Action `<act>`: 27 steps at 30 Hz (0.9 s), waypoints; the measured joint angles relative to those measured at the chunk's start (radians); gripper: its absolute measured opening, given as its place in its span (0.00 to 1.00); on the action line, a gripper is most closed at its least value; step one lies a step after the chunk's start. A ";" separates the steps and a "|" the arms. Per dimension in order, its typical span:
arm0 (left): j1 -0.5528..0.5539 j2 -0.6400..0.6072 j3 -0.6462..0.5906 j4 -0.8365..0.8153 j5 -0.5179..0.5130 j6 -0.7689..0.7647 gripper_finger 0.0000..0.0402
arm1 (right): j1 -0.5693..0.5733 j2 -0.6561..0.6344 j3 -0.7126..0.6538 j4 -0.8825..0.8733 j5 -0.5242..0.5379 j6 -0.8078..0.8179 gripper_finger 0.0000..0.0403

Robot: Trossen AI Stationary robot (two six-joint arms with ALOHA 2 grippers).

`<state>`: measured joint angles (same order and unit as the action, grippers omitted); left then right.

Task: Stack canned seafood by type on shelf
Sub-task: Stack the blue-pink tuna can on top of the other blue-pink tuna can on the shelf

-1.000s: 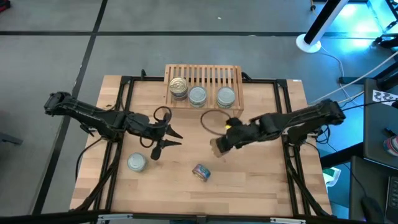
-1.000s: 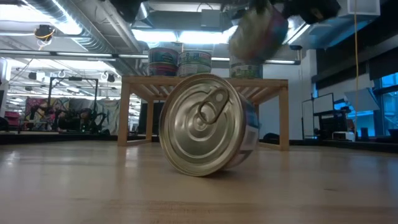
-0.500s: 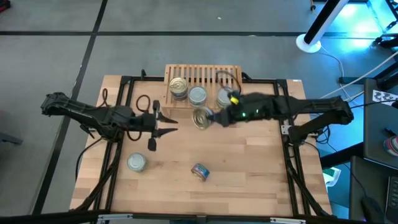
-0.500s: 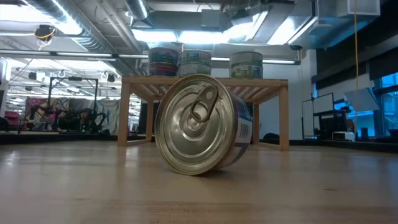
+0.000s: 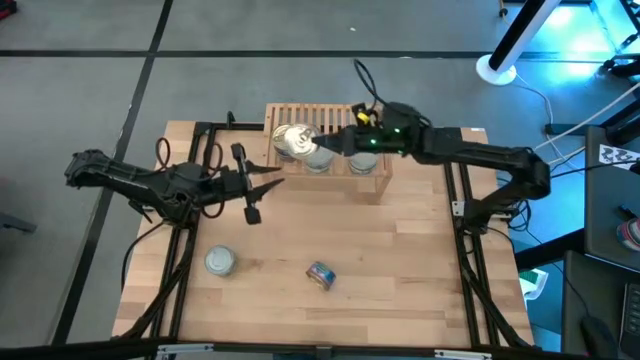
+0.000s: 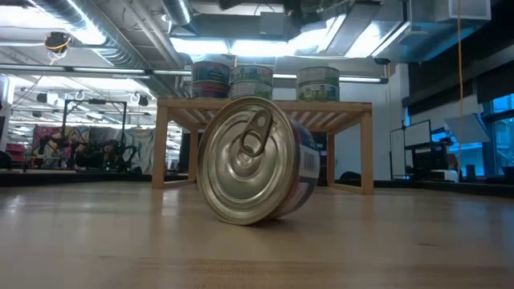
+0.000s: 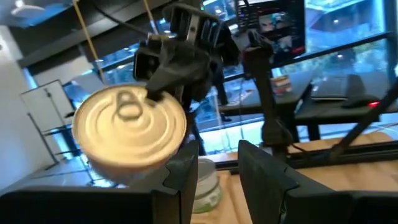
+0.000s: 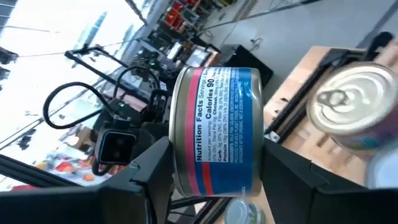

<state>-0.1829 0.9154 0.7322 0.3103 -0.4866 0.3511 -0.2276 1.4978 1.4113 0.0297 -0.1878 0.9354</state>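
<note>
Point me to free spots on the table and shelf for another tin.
Shelf: front row holds three tins, with the right gripper holding a blue-red tin above them; only the back slats look bare. Table: wide bare stretch right of the tipped tin, and between it and the shelf. Crowded near the left gripper and upright tin.

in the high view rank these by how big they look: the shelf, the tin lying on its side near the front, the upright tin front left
1. The shelf, by far the largest.
2. The upright silver-lidded tin.
3. The tin on its side, only slightly smaller; the two tins look close, and its tipped pose shows less of it, so that order is unsure.
</note>
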 joint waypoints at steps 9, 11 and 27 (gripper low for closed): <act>0.093 0.000 0.000 0.021 0.000 -0.001 0.27 | -0.083 0.141 0.000 0.139 -0.110 0.072 0.49; 0.117 0.000 0.000 0.020 0.000 -0.001 0.27 | -0.098 0.163 0.000 0.175 -0.126 0.090 0.49; 0.345 0.003 0.000 0.016 0.001 -0.009 0.27 | -0.133 0.236 0.000 0.215 -0.138 0.146 0.49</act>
<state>0.1625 0.9188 0.7322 0.3267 -0.4852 0.3426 -0.3605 1.7333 1.4109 0.2445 -0.3260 1.0814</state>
